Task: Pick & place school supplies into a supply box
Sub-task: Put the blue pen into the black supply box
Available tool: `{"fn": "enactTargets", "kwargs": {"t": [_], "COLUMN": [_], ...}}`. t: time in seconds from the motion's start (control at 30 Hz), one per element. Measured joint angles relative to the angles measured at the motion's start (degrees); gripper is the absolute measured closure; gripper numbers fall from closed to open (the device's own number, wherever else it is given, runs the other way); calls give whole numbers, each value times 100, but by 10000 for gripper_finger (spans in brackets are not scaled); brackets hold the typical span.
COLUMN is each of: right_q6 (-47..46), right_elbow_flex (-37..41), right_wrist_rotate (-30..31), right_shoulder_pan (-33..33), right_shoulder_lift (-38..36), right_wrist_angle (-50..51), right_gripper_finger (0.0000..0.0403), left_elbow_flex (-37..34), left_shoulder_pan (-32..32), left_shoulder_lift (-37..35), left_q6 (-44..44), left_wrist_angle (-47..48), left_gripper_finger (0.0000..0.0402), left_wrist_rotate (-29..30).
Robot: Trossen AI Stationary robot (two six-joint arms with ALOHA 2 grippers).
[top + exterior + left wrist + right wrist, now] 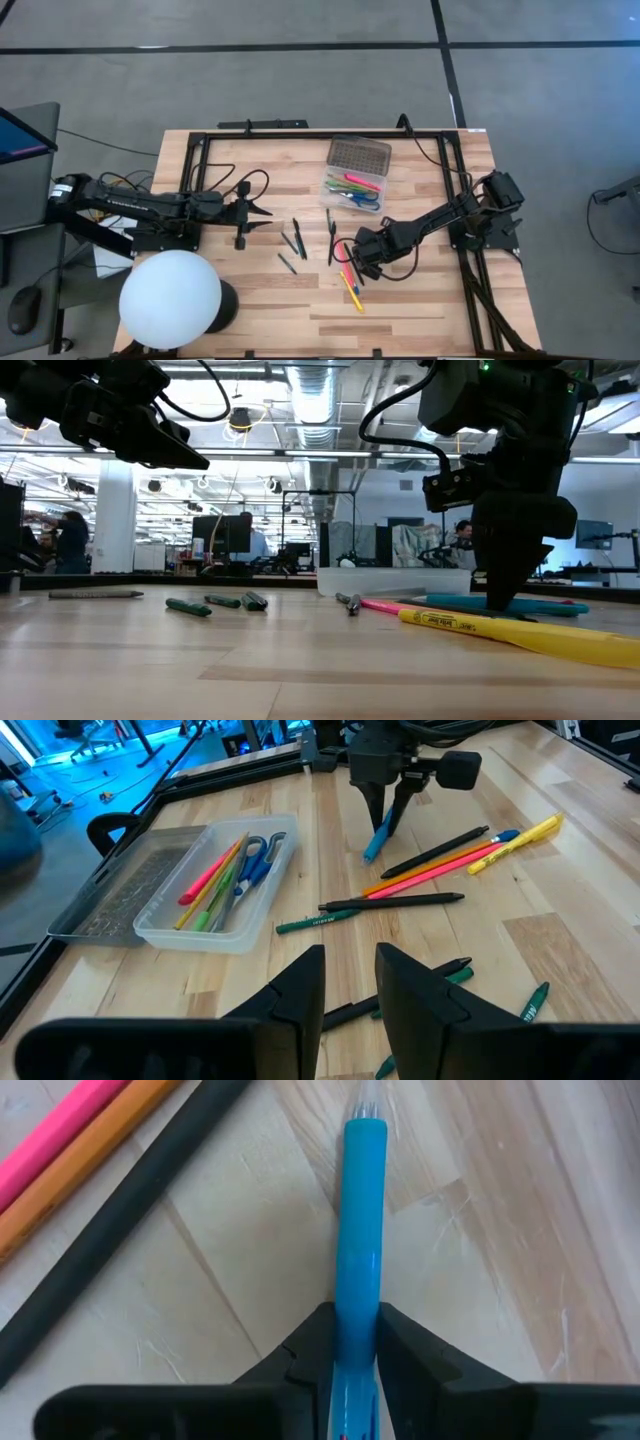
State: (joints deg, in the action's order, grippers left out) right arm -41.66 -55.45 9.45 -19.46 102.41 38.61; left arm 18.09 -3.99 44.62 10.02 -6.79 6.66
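The supply box (343, 197) sits open toward the far side of the table, its dotted lid (358, 153) lying flat beyond it. Inside are pink, yellow and green pens and the blue scissors (255, 860). Several dark pens (293, 240) lie loose mid-table. A pink pen, an orange pencil and a yellow marker (352, 288) lie nearer the near edge. My right gripper (352, 255) stands among these, shut on a blue pen (360, 1210). My left gripper (262, 212) hovers open, left of the dark pens, holding nothing. My right gripper pinches the blue pen's barrel (358, 1295) between its two fingers, which come from above pointing down and lie across the pen. The pen runs on past the fingers along the tabletop, low against the wood (540, 606); whether it is lifted clear I cannot tell.
A white globe lamp (170, 298) stands at the table's near left corner. A black frame rail (300, 133) runs round the far and side edges, with cables (470, 270) on the right. Bare wood lies between the dark pens and the left arm.
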Motion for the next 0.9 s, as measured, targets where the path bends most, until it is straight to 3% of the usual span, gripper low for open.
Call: {"fn": "enactTargets", "kwargs": {"t": [0.23,0.37,0.63,0.9], "right_q6": [304,420,522,1662], "right_elbow_flex": [-340,-749,-1503,-1820], "right_wrist_rotate": [-56,131,1413,2622], "right_shoulder_pan": [-118,-292,-463,202], "right_shoulder_lift": [37,33,28,13], "right_wrist_angle": [589,1009,2020,1933], "right_gripper_finger": [373,369,361,361], "left_elbow_flex": [0,0,-52,-52], "left_shoulder_pan": [0,-1,0,0], "left_shoulder_lift": [0,2,2,2], "left_q6": [0,0,35,63], "left_wrist_angle": [0,0,-51,-52], "left_gripper_finger": [315,315,314,315], "left_wrist_rotate": [0,-1,4,9]}}
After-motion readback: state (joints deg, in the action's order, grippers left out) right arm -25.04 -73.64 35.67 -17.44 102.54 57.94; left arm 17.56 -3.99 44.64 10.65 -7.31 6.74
